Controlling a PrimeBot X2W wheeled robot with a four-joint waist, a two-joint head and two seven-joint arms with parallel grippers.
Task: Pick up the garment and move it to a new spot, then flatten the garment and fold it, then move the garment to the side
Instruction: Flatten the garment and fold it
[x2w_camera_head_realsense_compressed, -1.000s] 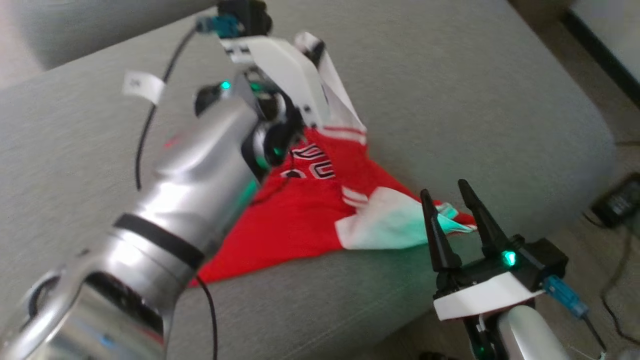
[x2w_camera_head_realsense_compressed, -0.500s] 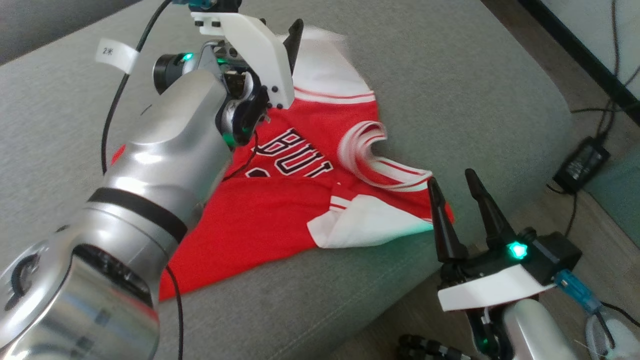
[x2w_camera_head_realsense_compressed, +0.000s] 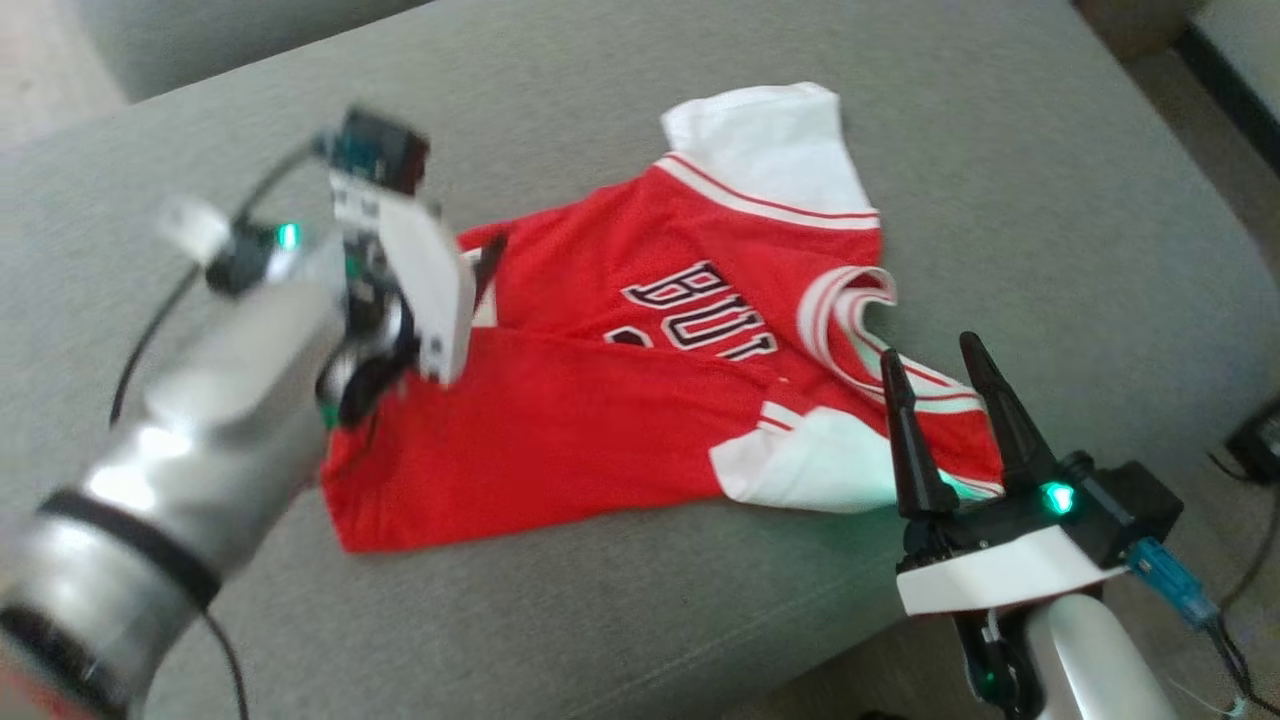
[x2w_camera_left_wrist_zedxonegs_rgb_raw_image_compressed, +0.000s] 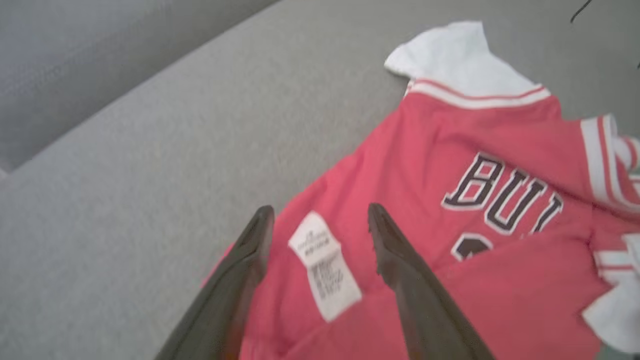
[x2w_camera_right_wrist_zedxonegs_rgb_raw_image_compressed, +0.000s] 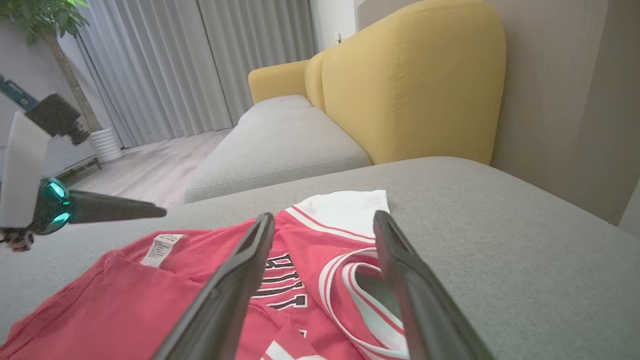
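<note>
- Head view: the jersey (x2w_camera_head_realsense_compressed: 620, 400) lies rumpled on the sofa (x2w_camera_head_realsense_compressed: 1000, 150), one part folded over itself. I'd say it has been set at its new spot but not yet flattened. The left end effector (x2w_camera_head_realsense_compressed: 480, 270), blurred, hangs spread over the jersey's edge. The right end effector (x2w_camera_head_realsense_compressed: 930, 352) stands wide and empty beside the sleeve (x2w_camera_head_realsense_compressed: 820, 465), probably placed to tug it.
- Left wrist view: the fingers are wide and grip nothing. The label (x2w_camera_left_wrist_zedxonegs_rgb_raw_image_compressed: 325, 265) lies beneath, between them, with the lettering (x2w_camera_left_wrist_zedxonegs_rgb_raw_image_compressed: 500, 195) to their right.
- Right wrist view: wide fingers frame the collar (x2w_camera_right_wrist_zedxonegs_rgb_raw_image_compressed: 370, 280) ahead, a good start for a flattening pull.
</note>
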